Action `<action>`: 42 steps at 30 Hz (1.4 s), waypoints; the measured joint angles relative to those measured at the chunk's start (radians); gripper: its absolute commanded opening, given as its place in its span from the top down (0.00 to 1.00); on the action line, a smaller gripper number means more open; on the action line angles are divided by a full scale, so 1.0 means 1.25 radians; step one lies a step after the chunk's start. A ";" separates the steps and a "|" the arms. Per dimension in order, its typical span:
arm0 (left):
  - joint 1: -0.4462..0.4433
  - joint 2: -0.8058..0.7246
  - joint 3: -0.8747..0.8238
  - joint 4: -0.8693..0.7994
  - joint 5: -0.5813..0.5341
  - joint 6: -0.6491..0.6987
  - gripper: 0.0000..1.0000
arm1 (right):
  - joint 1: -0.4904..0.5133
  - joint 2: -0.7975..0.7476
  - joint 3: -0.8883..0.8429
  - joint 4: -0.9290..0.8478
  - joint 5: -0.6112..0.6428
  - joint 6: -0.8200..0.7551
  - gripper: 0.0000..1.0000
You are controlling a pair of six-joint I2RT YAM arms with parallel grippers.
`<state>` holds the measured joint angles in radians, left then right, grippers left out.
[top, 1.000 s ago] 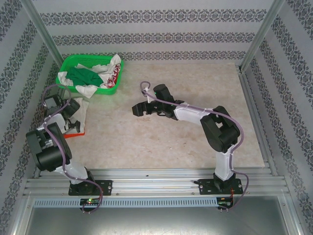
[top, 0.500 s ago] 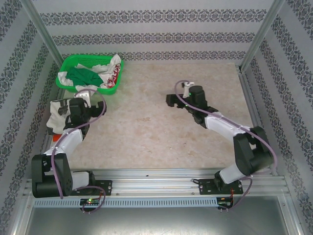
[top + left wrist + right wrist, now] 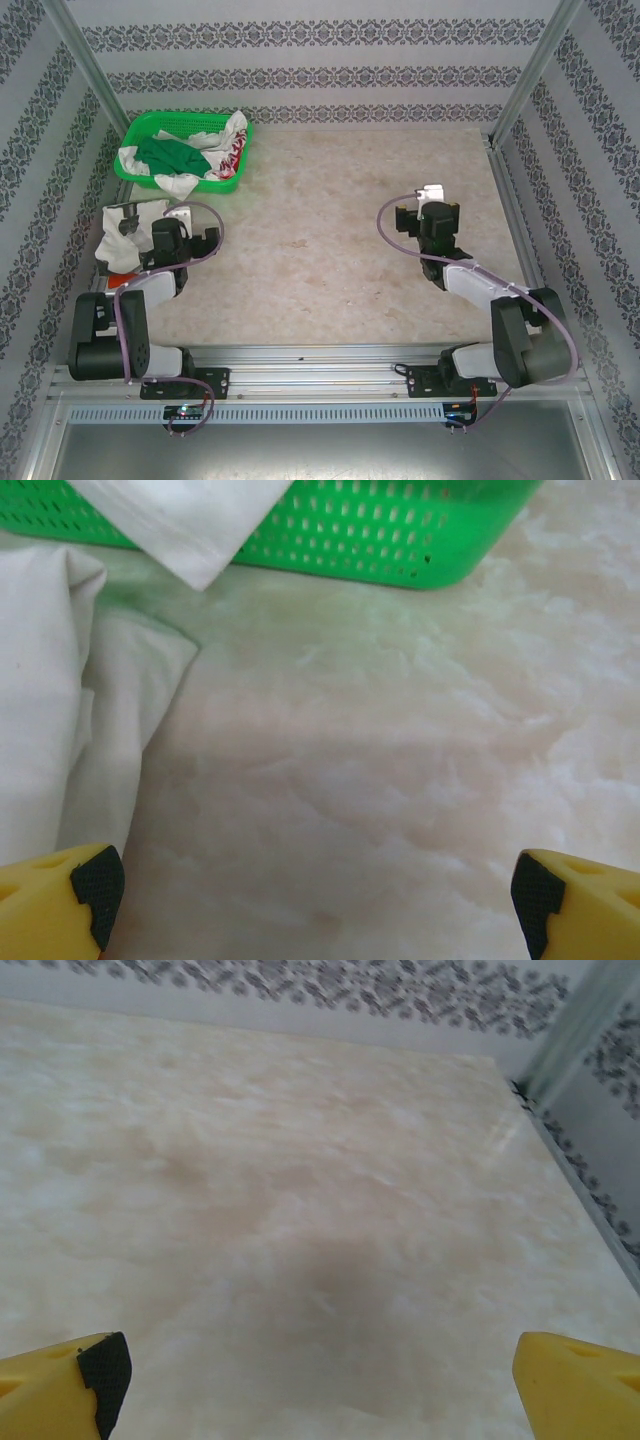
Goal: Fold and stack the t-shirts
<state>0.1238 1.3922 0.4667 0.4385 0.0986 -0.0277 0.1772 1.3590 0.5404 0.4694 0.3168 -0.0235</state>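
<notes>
while overhead reveals cloth (image 3: 165,155) inside the green basket (image 3: 180,116), wrist views show left claw (image 3: 312,890) and right claw (image 3: 315,1370) released.

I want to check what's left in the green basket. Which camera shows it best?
The top external view: the whole basket shows from above, with green and white clothes piled inside. The left wrist view catches a stretch of its mesh side wall, a white cloth draped over it.
</notes>
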 measured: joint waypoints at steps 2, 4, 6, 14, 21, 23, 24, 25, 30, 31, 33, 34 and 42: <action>0.000 0.027 0.010 0.013 -0.004 0.002 0.00 | -0.037 0.012 -0.033 0.047 -0.013 0.004 0.02; 0.000 0.051 0.024 0.015 -0.005 0.002 0.00 | -0.076 0.028 -0.074 0.110 -0.030 0.019 0.02; 0.000 0.056 0.027 0.021 -0.012 0.002 0.00 | -0.110 0.054 -0.117 0.186 -0.057 0.035 0.02; 0.000 -0.011 -0.061 0.141 -0.025 -0.009 0.00 | -0.130 0.128 -0.155 0.317 -0.136 0.053 0.02; -0.010 0.080 -0.066 0.251 0.018 -0.028 0.00 | -0.130 0.128 -0.150 0.331 -0.157 0.055 0.02; -0.024 0.099 -0.063 0.264 0.025 -0.023 0.00 | -0.130 0.128 -0.150 0.331 -0.160 0.056 0.02; -0.034 0.110 -0.059 0.269 0.020 -0.018 0.00 | -0.130 0.128 -0.150 0.331 -0.162 0.056 0.02; -0.048 0.124 -0.057 0.283 0.015 -0.013 0.00 | -0.130 0.128 -0.150 0.331 -0.163 0.055 0.02; -0.084 0.149 -0.063 0.332 -0.035 -0.002 0.00 | -0.130 0.128 -0.149 0.331 -0.165 0.056 0.02; -0.084 0.149 -0.063 0.339 -0.043 -0.002 0.00 | -0.130 0.128 -0.149 0.331 -0.165 0.055 0.02; -0.084 0.149 -0.063 0.350 -0.058 -0.001 0.00 | -0.130 0.128 -0.148 0.331 -0.165 0.055 0.02; -0.084 0.149 -0.063 0.351 -0.062 -0.001 0.00 | -0.130 0.128 -0.148 0.331 -0.165 0.056 0.02; -0.084 0.149 -0.063 0.353 -0.064 0.002 0.00 | -0.129 0.128 -0.146 0.331 -0.165 0.055 0.02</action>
<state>0.0189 1.5784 0.3874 0.8803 0.0181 -0.0250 0.0154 1.5185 0.3580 0.8837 0.1104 0.0456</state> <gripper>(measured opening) 0.998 0.982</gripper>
